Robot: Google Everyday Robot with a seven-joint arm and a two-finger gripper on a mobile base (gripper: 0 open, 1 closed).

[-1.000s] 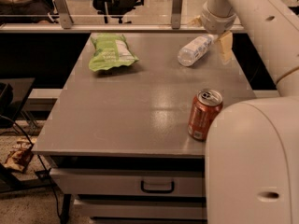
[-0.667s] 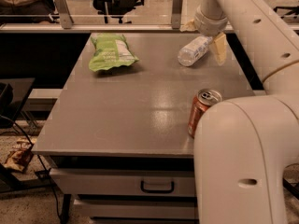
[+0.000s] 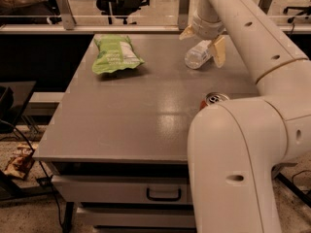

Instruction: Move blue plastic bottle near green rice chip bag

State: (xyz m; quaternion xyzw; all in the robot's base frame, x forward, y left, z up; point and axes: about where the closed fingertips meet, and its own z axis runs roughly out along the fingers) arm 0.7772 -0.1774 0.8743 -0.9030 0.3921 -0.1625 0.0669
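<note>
The blue plastic bottle (image 3: 196,57) lies on its side at the far right of the grey table (image 3: 146,106). The green rice chip bag (image 3: 114,55) lies flat at the far left of the table, well apart from the bottle. My gripper (image 3: 204,43) hangs over the bottle's far end, open, with one finger (image 3: 186,32) behind the bottle and the other finger (image 3: 218,51) to its right. The bottle rests on the table between them.
An orange soda can (image 3: 214,99) stands at the right side of the table, mostly hidden behind my arm (image 3: 243,144). A rail with posts (image 3: 63,6) runs behind the table. Drawers (image 3: 160,194) sit under the front edge.
My gripper has shifted left and down so its fingers straddle the bottle. My arm has swung in front of the can. Bottle and bag have not moved.
</note>
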